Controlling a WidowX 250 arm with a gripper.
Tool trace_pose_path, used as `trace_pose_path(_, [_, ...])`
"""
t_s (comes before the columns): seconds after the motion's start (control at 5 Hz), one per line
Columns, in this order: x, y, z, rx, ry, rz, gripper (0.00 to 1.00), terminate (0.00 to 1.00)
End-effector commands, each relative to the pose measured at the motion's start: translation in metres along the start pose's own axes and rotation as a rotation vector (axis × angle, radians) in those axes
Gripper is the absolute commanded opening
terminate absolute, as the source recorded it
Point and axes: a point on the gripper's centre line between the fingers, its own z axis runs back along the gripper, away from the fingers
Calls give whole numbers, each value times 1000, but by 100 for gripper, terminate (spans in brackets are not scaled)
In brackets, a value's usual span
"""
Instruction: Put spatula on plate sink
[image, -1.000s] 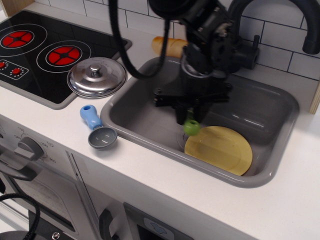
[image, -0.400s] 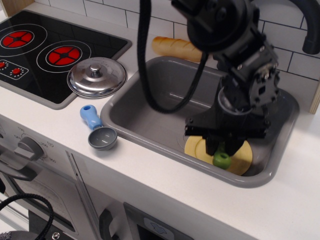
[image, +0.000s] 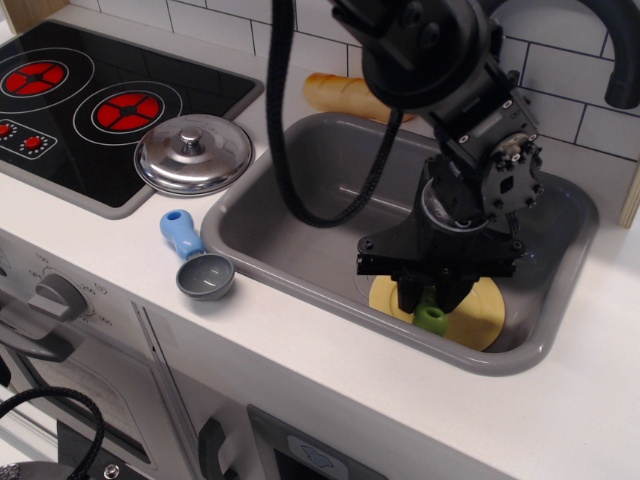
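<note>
My gripper (image: 430, 298) hangs low inside the grey sink (image: 290, 225), right over the pale-yellow plate (image: 482, 318) at the sink's near right corner. Its fingers are shut on the spatula, whose lime-green handle (image: 431, 318) pokes out below them over the plate's near edge. The spatula's dark blade is hidden behind the gripper. I cannot tell whether the handle touches the plate. The arm covers part of the plate.
A steel pot lid (image: 193, 153) lies on the counter left of the sink. A blue-handled grey scoop (image: 195, 257) lies near the counter's front edge. A bread roll (image: 345, 95) sits behind the sink. The stove (image: 80, 100) is at far left, the black faucet (image: 600, 40) at top right.
The gripper carried the spatula from the sink's middle to the right and down over the plate, then shifted slightly left; it still holds the spatula.
</note>
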Motion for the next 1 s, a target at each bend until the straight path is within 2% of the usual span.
trace_pose_path(0.0, [22,-13,24,-54,-27,12,100,0])
trace_pose_path(0.2, [33,-13,52,-126,-33,28,100,0])
trace_pose_path(0.4, [45,-7,80,-168,-42,-8,100,0])
trace_pose_path(0.8, [45,-7,80,-168,-42,-8,100,0])
